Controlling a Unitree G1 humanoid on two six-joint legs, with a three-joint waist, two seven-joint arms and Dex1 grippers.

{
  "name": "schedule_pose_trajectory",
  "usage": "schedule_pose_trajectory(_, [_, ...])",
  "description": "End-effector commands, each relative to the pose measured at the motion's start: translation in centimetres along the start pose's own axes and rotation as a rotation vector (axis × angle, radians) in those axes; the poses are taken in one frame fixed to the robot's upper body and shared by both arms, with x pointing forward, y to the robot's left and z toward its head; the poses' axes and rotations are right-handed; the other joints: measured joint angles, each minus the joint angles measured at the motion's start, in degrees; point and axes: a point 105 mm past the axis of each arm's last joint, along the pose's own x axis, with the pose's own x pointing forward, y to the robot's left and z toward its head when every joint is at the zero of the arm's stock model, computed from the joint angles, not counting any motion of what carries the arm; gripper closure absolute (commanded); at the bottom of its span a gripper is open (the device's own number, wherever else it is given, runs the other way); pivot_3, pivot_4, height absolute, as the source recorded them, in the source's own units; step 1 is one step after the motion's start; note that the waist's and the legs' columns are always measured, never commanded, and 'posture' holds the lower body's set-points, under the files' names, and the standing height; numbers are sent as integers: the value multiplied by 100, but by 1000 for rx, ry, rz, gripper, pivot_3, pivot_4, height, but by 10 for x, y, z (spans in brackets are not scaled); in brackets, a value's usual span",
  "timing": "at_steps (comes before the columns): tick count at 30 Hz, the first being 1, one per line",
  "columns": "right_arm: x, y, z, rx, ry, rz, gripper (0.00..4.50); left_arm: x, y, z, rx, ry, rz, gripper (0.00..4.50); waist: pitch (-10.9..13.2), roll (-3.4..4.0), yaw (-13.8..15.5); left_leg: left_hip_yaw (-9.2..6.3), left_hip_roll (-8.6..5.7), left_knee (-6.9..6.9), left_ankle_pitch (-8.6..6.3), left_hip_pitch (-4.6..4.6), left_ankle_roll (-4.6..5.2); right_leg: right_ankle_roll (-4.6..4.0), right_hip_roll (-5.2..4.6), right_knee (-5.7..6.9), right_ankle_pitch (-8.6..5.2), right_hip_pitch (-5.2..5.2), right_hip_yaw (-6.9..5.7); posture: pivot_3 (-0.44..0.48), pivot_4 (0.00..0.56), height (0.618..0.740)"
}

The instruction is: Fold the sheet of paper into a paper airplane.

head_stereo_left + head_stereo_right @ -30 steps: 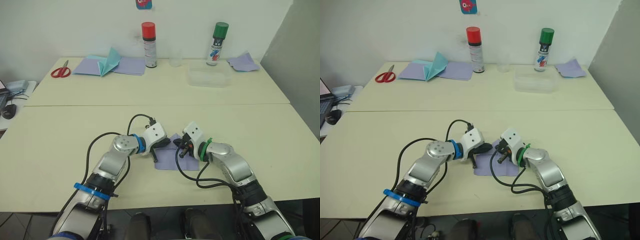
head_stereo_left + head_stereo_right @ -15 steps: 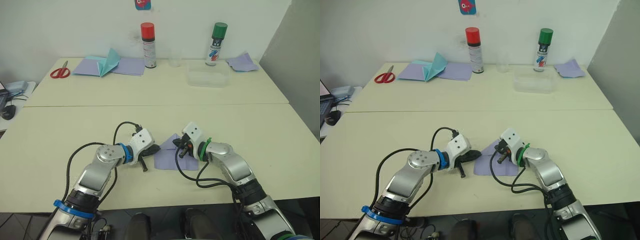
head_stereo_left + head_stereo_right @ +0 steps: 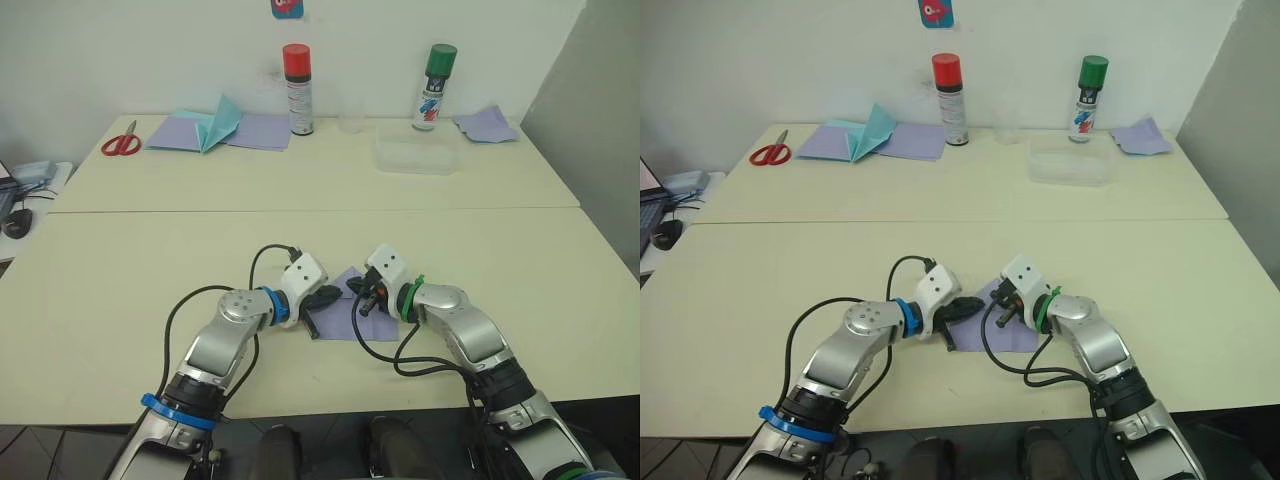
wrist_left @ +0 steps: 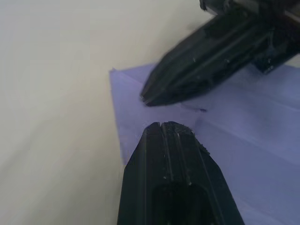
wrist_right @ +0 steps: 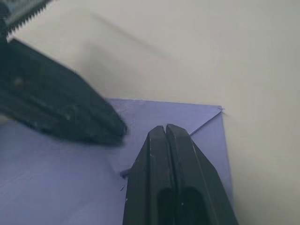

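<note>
Left eye view: the left gripper (image 3: pixel 327 297) and right gripper (image 3: pixel 358 291) meet over the sheet of paper (image 3: pixel 350 318), which lies flat on the near table (image 3: pixel 120 270) between them.

Left wrist view: left fingers (image 4: pixel 171 159) are clenched together, empty, above the lavender sheet's edge.

Right wrist view: right fingers (image 5: pixel 165 173) are pressed closed, holding nothing, tip on the paper; one corner is folded over along a diagonal crease.
</note>
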Motion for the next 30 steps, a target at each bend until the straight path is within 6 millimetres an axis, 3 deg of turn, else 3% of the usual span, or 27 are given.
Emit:
schedule_pose_trajectory(1, [-4, 0, -9, 20, 35, -2, 4500, 5, -6, 0, 23, 9, -33, 4448, 0, 0, 10, 0, 0, 0, 0, 0, 0, 0, 0, 0, 0, 0, 1, 0, 150, 740])
schedule_pose_trajectory(4, [-9, -1, -3, 20, 18, -2, 4500, 8, -11, -10, 38, 53, -67, 4448, 0, 0, 27, 2, -1, 0, 0, -1, 0, 0, -2, 0, 0, 0, -1, 0, 150, 740])
schedule_pose_trajectory(10, [-39, -9, 15, 6, -18, -3, 4500, 13, -17, -18, 39, 87, -95, 4448, 0, 0, 104, -1, -1, 1, 0, -19, 0, 1, -7, -7, 0, -7, -3, 0, 150, 740])
schedule_pose_trajectory(14, [-73, -30, 9, -7, 27, -81, 4500, 14, -18, -17, 30, 73, -95, 4448, 0, 0, 123, -5, -4, 3, 0, -24, 0, 2, -10, -8, 1, -10, -6, 0, 150, 740])
schedule_pose_trajectory(20, [-98, -44, -20, 29, 128, -138, 4500, 13, -21, -17, 26, 73, -117, 4448, 0, 0, 115, -6, -6, 5, 0, -22, 0, 3, -7, -9, 1, -9, -4, 0, 150, 740])
schedule_pose_trajectory(24, [-98, -34, -30, 82, 154, -87, 4500, 14, -21, -17, 12, 66, -122, 4448, 0, 1, 113, -5, -9, 4, 0, -21, 0, 2, -4, -9, 1, -9, -5, 0, 150, 740])
schedule_pose_trajectory(30, [-80, -7, -27, 176, 122, 33, 4500, 16, -21, -15, -6, 57, -126, 4448, -1, 1, 110, -6, -8, 5, 0, -21, 0, 3, -3, -9, 1, -8, -6, 0, 150, 740])
